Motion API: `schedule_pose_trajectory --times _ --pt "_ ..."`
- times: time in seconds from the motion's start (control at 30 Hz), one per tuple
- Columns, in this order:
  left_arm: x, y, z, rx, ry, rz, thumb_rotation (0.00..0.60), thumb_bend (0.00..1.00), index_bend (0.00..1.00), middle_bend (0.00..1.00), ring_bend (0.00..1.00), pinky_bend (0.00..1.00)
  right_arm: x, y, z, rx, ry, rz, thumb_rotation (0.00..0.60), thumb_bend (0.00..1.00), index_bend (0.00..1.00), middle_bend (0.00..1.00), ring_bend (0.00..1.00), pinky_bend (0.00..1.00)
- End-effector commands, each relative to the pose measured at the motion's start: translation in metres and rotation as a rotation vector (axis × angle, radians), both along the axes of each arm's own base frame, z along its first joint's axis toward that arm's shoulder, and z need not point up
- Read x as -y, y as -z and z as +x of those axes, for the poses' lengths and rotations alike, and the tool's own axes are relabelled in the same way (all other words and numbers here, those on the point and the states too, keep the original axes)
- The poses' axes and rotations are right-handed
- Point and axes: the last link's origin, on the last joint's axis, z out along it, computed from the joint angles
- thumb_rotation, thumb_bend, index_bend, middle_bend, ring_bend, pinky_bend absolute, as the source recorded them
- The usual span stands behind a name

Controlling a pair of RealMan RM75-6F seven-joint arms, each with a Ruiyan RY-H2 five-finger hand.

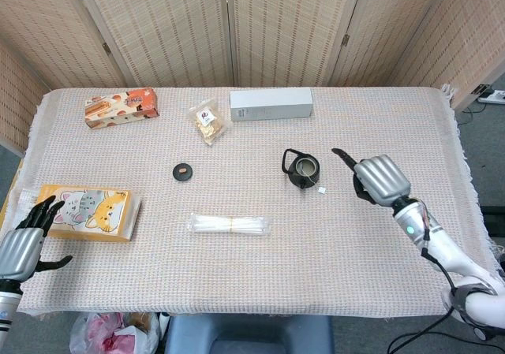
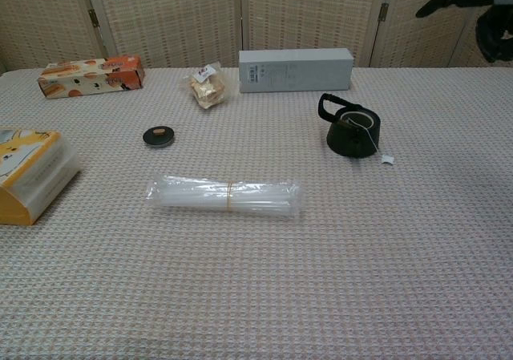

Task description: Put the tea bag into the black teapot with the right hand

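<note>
The right hand point(image 1: 380, 179) is seen raised above the table point(image 1: 394, 133), to the right of the black teapot point(image 1: 302, 169) and apart from it. Nothing is held in it; one finger is stretched out toward the teapot while the others are loosely curled, and only its fingers and part of its palm are caught in the chest view. The tea bag point(image 2: 357, 120) is seen lying inside the teapot's open mouth, its string draped over the rim and its small white tag point(image 2: 387, 159) resting on the cloth just beside the pot. The teapot lid point(image 1: 183, 171) is laid well to the left, with a bundle of clear straws point(image 1: 230, 225) in front of it. The left hand point(image 1: 22, 240) is held open, fingers spread and empty, at the table's near left corner beside a cat-printed box point(image 1: 88, 211).
</note>
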Motion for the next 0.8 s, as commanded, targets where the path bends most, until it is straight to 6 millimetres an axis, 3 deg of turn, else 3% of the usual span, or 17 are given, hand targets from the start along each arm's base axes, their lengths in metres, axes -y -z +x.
schedule_pose_trajectory --times 0.03,0.13,0.2,0.3,0.43,0.6,0.8 --pt "0.004 -0.003 0.002 0.011 0.013 0.015 0.6 0.11 0.0 0.0 0.04 0.28 -0.076 -0.012 -0.042 0.006 0.017 -0.234 0.6 0.42 0.0 0.21 0.22 0.46" --pt "0.009 -0.008 0.004 0.027 0.037 0.037 0.6 0.11 0.0 0.0 0.04 0.28 -0.108 -0.009 -0.069 0.024 0.043 -0.311 0.6 0.24 0.0 0.02 0.03 0.15" --pt "0.014 -0.01 0.006 0.034 0.052 0.048 0.6 0.11 0.0 0.0 0.04 0.28 -0.126 -0.009 -0.085 0.033 0.065 -0.348 0.6 0.13 0.0 0.0 0.0 0.02" --pt "0.02 -0.011 0.009 0.038 0.076 0.055 0.6 0.11 0.0 0.0 0.04 0.28 -0.149 -0.01 -0.104 0.044 0.113 -0.376 0.6 0.05 0.0 0.0 0.0 0.0" --pt "0.03 -0.01 0.014 0.037 0.113 0.049 0.6 0.11 0.0 0.0 0.04 0.28 -0.169 -0.016 -0.12 0.052 0.157 -0.373 0.6 0.04 0.0 0.0 0.0 0.0" --pt "0.043 -0.008 0.017 0.03 0.137 0.045 0.6 0.11 0.0 0.0 0.04 0.28 -0.18 -0.023 -0.12 0.077 0.153 -0.372 0.6 0.04 0.0 0.0 0.0 0.0" --pt "0.048 -0.007 0.018 0.017 0.15 0.05 0.6 0.11 0.0 0.0 0.04 0.28 -0.179 -0.021 -0.119 0.071 0.159 -0.345 0.6 0.04 0.0 0.0 0.0 0.0"
